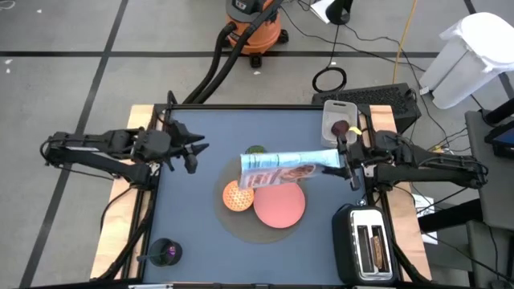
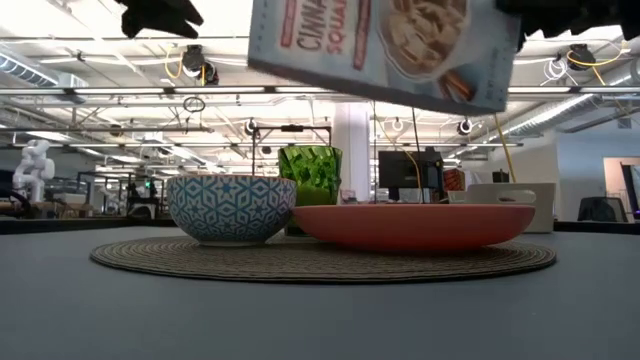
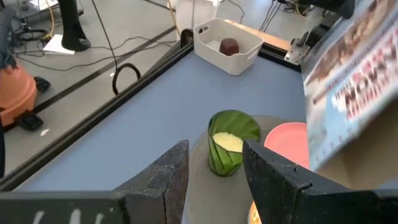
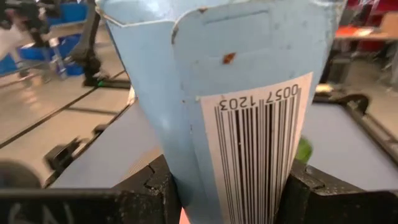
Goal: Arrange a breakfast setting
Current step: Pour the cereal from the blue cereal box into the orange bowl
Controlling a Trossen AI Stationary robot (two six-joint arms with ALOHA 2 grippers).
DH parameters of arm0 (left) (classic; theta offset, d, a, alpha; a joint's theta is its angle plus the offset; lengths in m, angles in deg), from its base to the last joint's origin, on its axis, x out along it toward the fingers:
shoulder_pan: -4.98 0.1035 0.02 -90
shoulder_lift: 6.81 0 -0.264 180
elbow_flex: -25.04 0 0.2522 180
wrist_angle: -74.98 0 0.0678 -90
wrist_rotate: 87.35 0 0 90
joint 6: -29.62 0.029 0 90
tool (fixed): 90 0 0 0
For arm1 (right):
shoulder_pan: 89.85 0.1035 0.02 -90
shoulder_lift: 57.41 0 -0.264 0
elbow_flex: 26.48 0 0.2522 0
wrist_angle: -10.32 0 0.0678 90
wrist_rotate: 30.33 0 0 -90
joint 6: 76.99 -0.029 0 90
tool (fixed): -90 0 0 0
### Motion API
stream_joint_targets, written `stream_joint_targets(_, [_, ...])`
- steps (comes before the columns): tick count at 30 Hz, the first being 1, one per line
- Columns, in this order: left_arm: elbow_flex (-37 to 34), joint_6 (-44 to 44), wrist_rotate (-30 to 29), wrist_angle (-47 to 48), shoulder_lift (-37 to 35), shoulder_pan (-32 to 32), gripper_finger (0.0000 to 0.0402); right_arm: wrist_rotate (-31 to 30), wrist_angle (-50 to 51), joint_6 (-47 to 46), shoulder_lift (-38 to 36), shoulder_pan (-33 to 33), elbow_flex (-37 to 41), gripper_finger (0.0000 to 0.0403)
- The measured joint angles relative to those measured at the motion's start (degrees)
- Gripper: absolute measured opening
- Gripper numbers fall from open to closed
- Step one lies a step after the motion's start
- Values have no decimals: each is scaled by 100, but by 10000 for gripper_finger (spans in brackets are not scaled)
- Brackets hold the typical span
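My right gripper [image 1: 344,163] is shut on the blue cereal bag [image 1: 285,169], which hangs lengthwise over the orange bowl [image 1: 237,197] and the pink plate [image 1: 281,205]. Bowl, plate and green cup [image 3: 231,142] stand on a round woven mat [image 2: 320,262]. My left gripper [image 3: 214,152] is open in the air toward the table's left, pointing at the cup and touching nothing. The dark-red fruit [image 1: 340,127] lies in a white bin [image 1: 337,112] at the far right. Toast stands in the toaster [image 1: 366,249]. The spoon [image 1: 166,254] sits in a dark holder at the near left. My right gripper pinches the cereal bag's barcode end [image 4: 249,155], the end toward the table's right, between its two fingers [image 4: 155,190]. The fingers come in about level from the table's right and lie along the bag. The bag sticks out toward the left, lifted clear above bowl and plate [image 2: 385,50].
The toaster takes up the near right corner and the white bin the far right. The blue tabletop [image 1: 193,209] lies bare left of the mat. A shop vacuum [image 1: 255,24] and cables are on the floor beyond the far edge.
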Motion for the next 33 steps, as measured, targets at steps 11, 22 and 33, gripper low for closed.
stream_joint_targets(11, [-647, -143, 11, -625, 2, -1, 157, 30, 819, -11, 8, 0, 0, 166])
stream_joint_targets(22, [-758, -301, 502, -1495, 61, -4, 157, 26, 941, -1, 105, 0, 0, 166])
stream_joint_targets(33, [-758, -275, 501, -1514, 59, 1, 157, 11, 559, -190, 142, 0, 0, 154])
